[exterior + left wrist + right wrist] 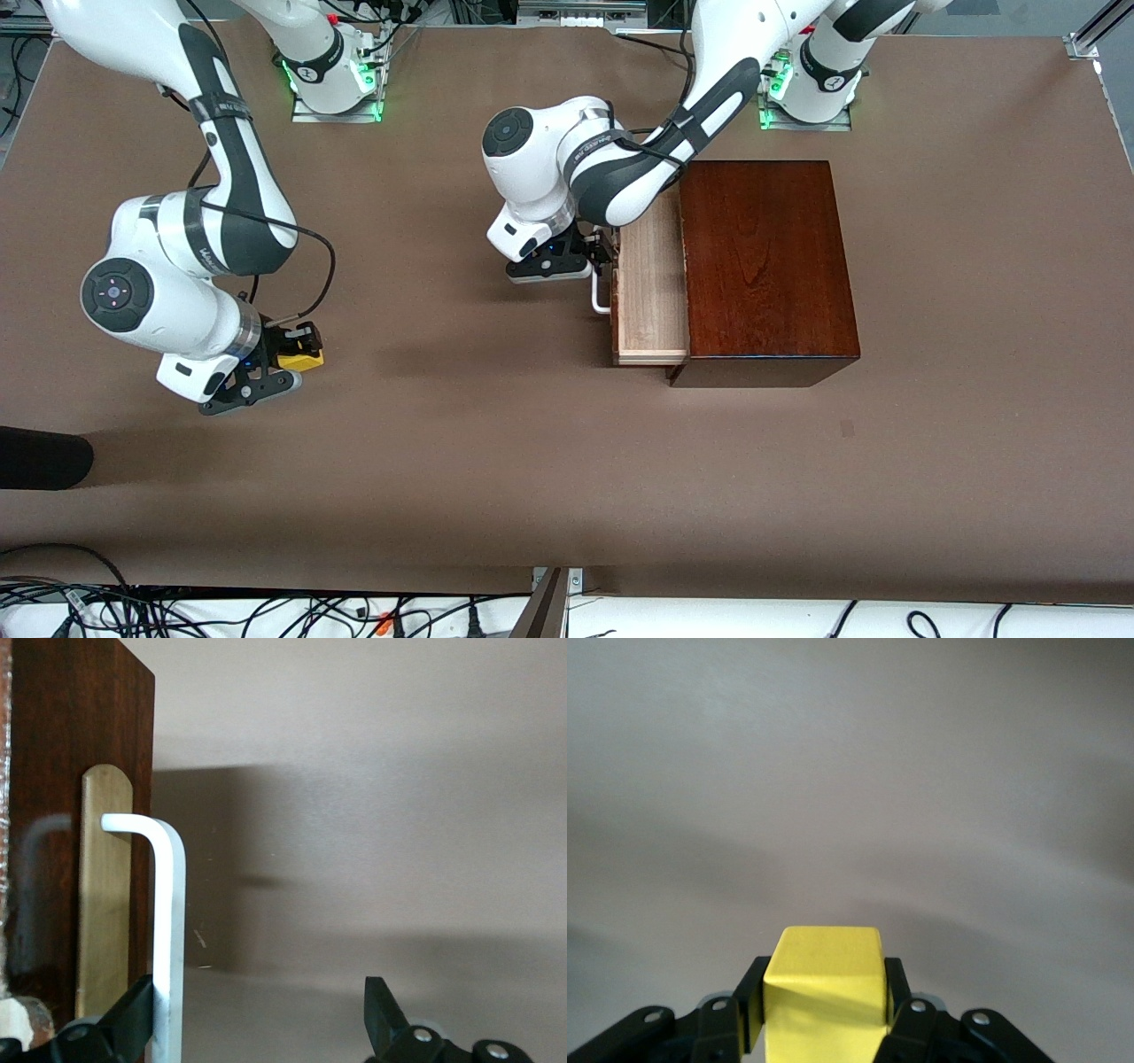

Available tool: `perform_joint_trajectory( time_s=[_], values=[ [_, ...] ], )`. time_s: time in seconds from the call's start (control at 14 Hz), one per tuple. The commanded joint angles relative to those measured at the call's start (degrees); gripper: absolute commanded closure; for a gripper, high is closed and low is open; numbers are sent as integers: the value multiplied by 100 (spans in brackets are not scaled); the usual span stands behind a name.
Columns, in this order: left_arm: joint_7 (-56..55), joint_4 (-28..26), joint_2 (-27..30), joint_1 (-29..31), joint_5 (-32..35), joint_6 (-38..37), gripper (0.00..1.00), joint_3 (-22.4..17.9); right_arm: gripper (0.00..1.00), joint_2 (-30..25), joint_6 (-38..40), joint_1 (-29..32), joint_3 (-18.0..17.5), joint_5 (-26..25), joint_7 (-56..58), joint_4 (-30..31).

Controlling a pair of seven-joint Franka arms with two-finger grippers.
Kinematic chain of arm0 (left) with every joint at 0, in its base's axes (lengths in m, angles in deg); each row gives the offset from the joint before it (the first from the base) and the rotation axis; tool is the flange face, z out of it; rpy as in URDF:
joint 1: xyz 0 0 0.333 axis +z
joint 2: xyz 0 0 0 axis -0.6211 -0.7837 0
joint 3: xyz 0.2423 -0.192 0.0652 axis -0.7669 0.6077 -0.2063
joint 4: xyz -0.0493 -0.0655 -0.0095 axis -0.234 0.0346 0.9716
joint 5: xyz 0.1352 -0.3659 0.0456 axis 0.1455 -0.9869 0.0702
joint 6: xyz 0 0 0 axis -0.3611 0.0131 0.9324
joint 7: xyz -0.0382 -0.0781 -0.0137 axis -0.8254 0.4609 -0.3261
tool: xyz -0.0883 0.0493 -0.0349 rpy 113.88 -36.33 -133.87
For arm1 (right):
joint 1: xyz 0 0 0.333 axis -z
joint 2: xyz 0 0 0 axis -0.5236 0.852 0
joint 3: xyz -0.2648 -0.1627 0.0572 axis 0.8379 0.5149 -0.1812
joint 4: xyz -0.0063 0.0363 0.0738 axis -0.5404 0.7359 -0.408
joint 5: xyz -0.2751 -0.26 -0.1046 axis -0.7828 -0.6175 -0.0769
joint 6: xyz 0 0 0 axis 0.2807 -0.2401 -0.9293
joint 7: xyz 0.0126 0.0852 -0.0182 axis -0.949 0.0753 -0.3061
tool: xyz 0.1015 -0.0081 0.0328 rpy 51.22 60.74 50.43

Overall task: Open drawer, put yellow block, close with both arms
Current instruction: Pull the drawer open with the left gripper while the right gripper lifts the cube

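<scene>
Clamping the yellow block [824, 988] between its 2 fingers, the right gripper [282, 353] hangs over the brown table [443, 461] toward the right arm's end, well apart from the drawer [651, 283]. That pale tray stands pulled out of the mahogany box [766, 266], ready to take the block. The left gripper [257, 1028], jaws spread wide, sits at the white handle [168, 930], 1 finger touching the bar, likely pulling the drawer further open. Cables [221, 611] crowd the table edge nearest the camera.

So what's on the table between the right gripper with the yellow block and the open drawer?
Nothing: in the front view only bare brown table separates the right gripper, shut on the yellow block, from the drawer.
</scene>
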Motion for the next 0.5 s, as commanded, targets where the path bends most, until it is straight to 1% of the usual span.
perform_joint_trajectory(
  time_s=[0.0,0.14,0.29,0.43],
  values=[
    [-155,679,-402,-308,-244,153,0,69,69,-174,430,30,-53,95,90,-265],
    [-147,793,-402,-308,-253,162,0,69,69,-298,570,30,-53,200,90,-265],
    [-86,793,-271,-186,-393,118,0,78,69,-351,589,30,-44,271,81,-212],
    [-41,697,132,121,-586,-13,0,148,69,-351,763,30,-44,262,81,-212]
  ],
)
